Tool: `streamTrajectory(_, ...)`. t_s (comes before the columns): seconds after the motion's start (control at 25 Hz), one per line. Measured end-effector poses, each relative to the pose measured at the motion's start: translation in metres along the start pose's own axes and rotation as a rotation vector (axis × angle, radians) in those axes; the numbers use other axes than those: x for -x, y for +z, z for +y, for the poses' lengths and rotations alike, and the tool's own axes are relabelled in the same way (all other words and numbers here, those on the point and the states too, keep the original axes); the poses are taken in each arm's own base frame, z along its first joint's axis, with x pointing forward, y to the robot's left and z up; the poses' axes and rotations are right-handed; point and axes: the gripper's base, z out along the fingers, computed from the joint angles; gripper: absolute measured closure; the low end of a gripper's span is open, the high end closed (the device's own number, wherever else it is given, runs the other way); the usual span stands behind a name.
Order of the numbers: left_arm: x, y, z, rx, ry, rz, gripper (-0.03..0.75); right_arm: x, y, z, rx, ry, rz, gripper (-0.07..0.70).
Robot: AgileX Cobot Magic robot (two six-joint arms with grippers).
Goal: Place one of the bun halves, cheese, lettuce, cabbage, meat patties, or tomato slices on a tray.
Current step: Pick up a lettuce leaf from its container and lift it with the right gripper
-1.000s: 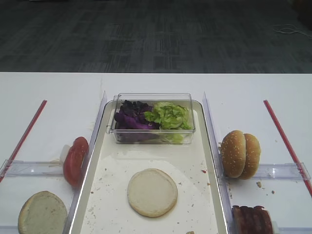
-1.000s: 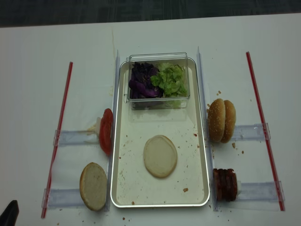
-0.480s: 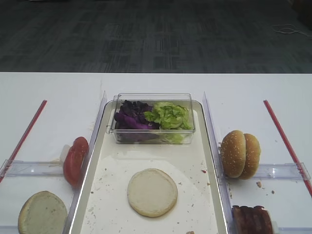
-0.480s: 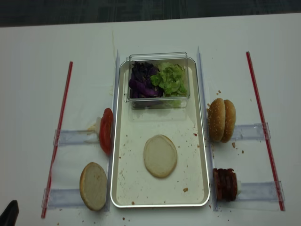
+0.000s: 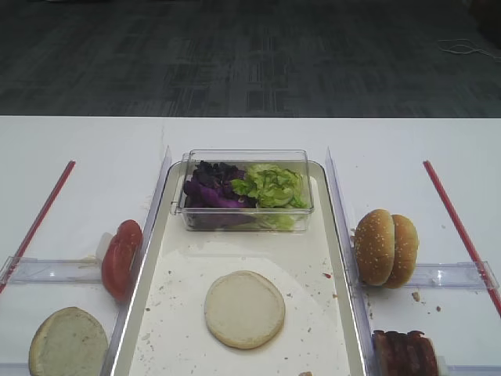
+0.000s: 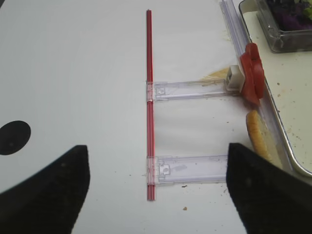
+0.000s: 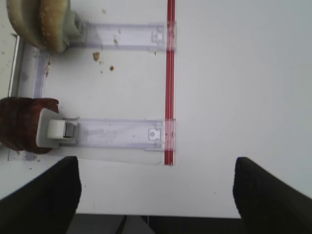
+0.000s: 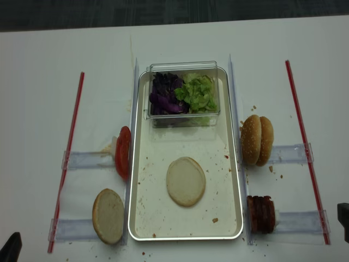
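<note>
The white table (image 8: 43, 82) carries everything, and the tray (image 8: 143, 164), a long silver-rimmed rectangle with a cream, crumb-flecked floor, lies along its middle. Inside the tray at its far end stands a clear plastic tub (image 8: 183, 66), with purple cabbage (image 8: 163, 94) in its left half and green lettuce (image 8: 199, 93) in its right half. On the tray floor, nearer than the tub, lies one pale flat bun half (image 8: 186, 181).

Clear plastic holders (image 8: 292, 153) stick out from both long sides of the tray, and a red strip (image 8: 305, 147) runs well out to the tray's right, another red strip (image 8: 68, 153) well out to its left. Just right of the tray, two sesame bun domes (image 8: 257, 140) stand on edge against each other; nearer than them, also just right of the tray, stands the stack of meat patties (image 8: 262, 214). Just left of the tray, the tomato slices (image 8: 123, 152) stand on edge, and nearer than them a pale bun half (image 8: 108, 215) lies against the tray's left rim.

The right gripper (image 7: 156, 195) hovers over bare table, right of the patties, its dark fingers (image 7: 265, 192) spread wide with nothing between them. The left gripper (image 6: 156, 190) hovers left of the tray, its fingers (image 6: 46, 190) likewise wide apart and empty.
</note>
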Motion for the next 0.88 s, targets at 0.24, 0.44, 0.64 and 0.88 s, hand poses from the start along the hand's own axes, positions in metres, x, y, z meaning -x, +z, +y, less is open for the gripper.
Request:
streamTrajectory(0.24, 0.000, 0.000, 0.000, 0.000, 0.000, 0.000, 0.151, 0.019, 0.033, -0.002, 0.003, 0.011, 0.250, -0.029)
streamTrajectory(0.44, 0.000, 0.000, 0.000, 0.000, 0.000, 0.000, 0.151, 0.024, 0.048, -0.002, 0.004, 0.015, 0.346, -0.029)
streamTrajectory(0.64, 0.000, 0.000, 0.000, 0.000, 0.000, 0.000, 0.151, 0.034, 0.052, -0.003, 0.004, 0.016, 0.362, -0.029)
streamTrajectory(0.88, 0.000, 0.000, 0.000, 0.000, 0.000, 0.000, 0.151, 0.082, 0.066, -0.004, 0.002, 0.018, 0.341, -0.029)
